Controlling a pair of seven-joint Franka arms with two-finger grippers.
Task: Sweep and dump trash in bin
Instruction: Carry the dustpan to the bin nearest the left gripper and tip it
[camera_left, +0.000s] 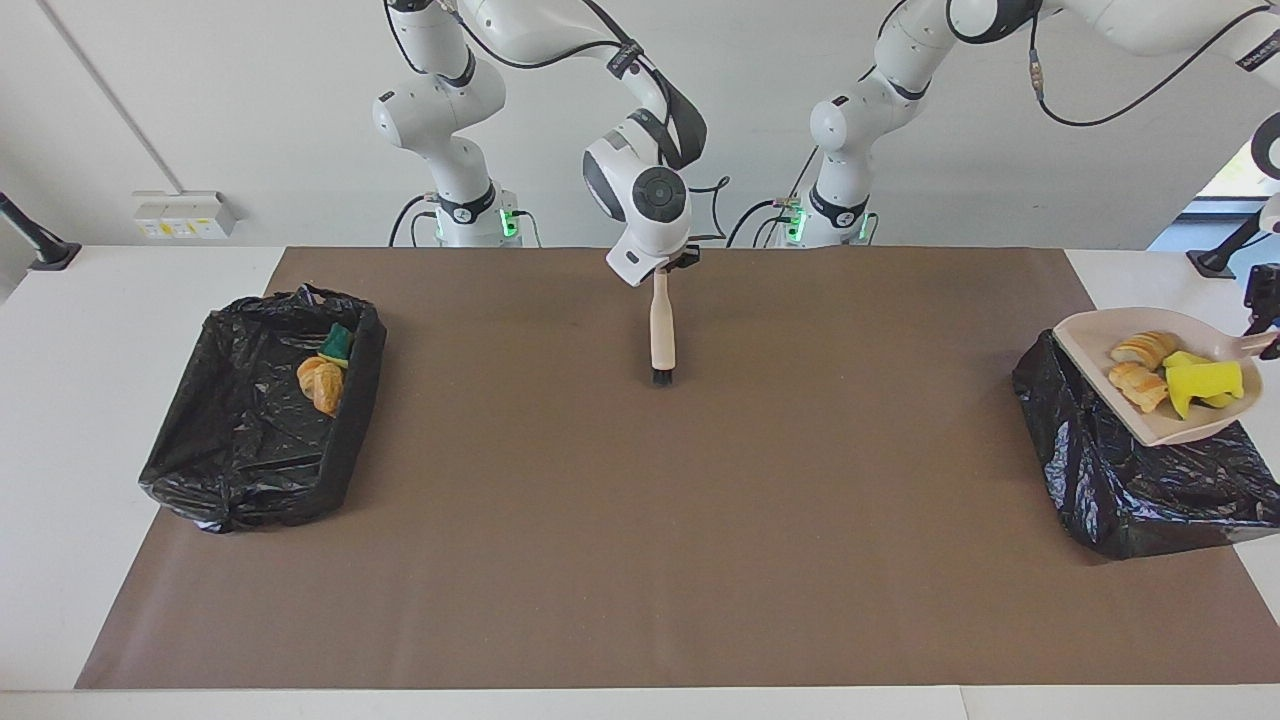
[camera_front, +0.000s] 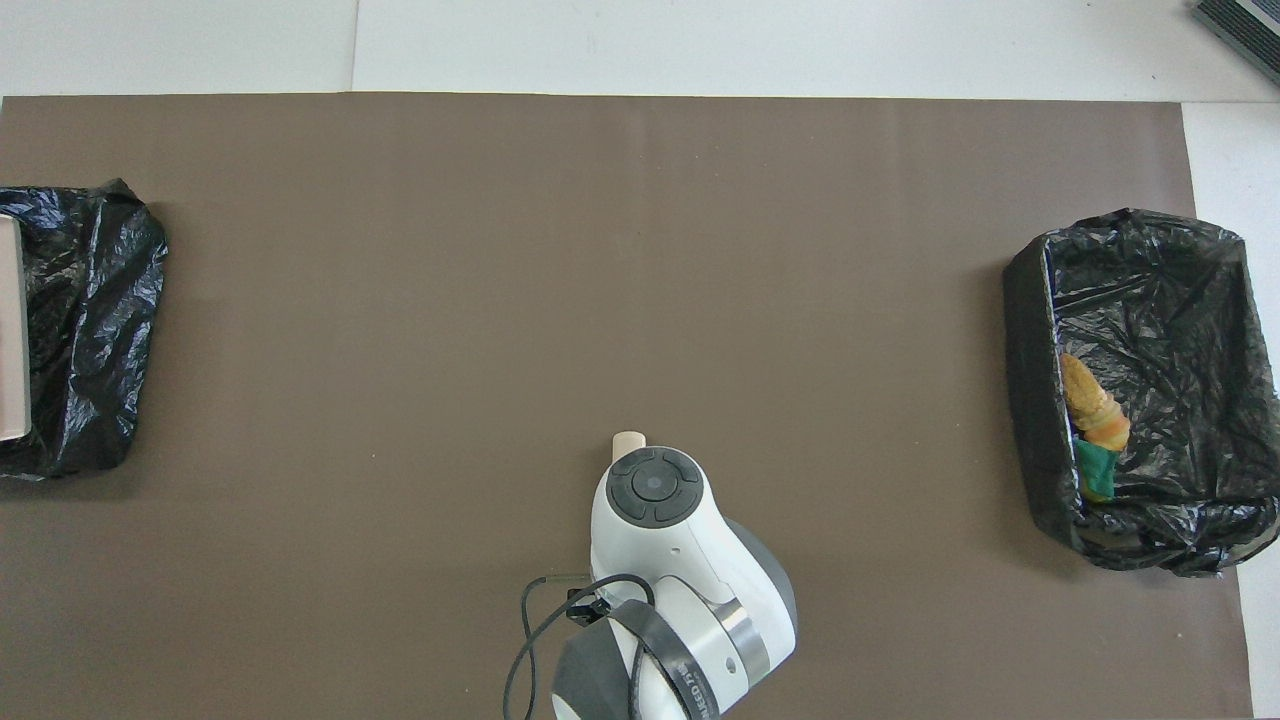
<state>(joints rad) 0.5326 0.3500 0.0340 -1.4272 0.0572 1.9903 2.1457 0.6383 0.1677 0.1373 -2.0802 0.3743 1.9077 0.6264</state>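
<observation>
You have the sweeping done: your left gripper (camera_left: 1262, 325), clamped on the handle, holds the dustpan (camera_left: 1090, 340) with the trash (camera_left: 1170, 375) over the bin (camera_left: 1130, 480), undumped, while your right gripper (camera_left: 668, 266) grips the brush (camera_left: 660, 335).

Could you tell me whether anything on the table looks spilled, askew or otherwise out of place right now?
Nothing looks spilled. The trash sits in the dustpan, which the left gripper holds about level over the bin. The right gripper holds the brush at a low slant over the brown mat.
</observation>
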